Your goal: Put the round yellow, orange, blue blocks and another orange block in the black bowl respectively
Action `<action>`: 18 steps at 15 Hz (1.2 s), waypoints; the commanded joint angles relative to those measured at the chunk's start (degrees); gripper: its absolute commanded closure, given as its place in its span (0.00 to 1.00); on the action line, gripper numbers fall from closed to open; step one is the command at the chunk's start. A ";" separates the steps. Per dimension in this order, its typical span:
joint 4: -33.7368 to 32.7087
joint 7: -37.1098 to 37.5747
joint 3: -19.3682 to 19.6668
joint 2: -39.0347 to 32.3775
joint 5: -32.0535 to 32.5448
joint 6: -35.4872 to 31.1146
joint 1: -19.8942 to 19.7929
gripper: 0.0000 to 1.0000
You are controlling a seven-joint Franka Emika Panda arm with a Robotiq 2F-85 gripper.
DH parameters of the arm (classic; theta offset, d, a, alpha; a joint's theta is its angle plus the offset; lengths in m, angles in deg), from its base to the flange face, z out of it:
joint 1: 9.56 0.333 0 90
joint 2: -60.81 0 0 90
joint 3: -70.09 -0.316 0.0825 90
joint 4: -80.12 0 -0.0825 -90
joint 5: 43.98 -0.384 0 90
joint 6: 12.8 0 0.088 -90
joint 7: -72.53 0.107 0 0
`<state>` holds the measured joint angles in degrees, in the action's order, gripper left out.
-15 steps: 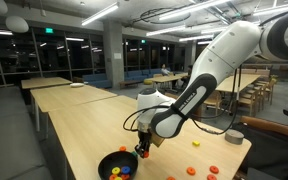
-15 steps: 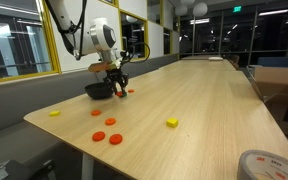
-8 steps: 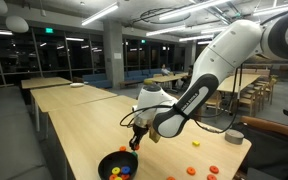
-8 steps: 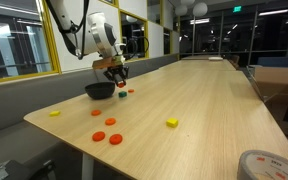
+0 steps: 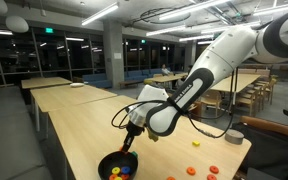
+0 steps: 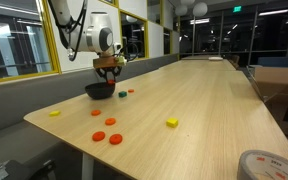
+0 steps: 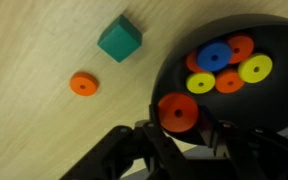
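The black bowl (image 7: 274,120) fills the right of the wrist view and holds the blue disc (image 7: 214,57) among several orange and yellow discs. My gripper (image 7: 181,130) is shut on an orange disc (image 7: 178,112) and holds it above the bowl's near rim. In both exterior views the gripper (image 5: 131,128) (image 6: 108,72) hangs just above the bowl (image 5: 117,165) (image 6: 100,90). Another orange disc (image 7: 82,84) lies on the table beside the bowl.
A green cube (image 7: 119,38) sits on the wooden table near the bowl. Further along the table lie four orange discs (image 6: 110,123), a yellow disc (image 6: 54,113) and a yellow cube (image 6: 171,122). The table edge runs close to the bowl.
My gripper has risen from the table beside the bowl and moved over the bowl's rim, with the orange disc in it.
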<state>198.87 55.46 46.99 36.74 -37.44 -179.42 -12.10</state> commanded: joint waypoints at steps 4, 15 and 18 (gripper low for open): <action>-3.88 -19.60 -17.17 -5.33 -12.61 7.35 -15.87 0.77; -7.50 -10.72 1.91 -1.35 -10.64 20.59 -2.12 0.00; -4.67 1.32 9.77 2.91 -5.22 20.09 4.47 0.00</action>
<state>191.79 46.79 49.93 34.23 -46.61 -160.56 -13.82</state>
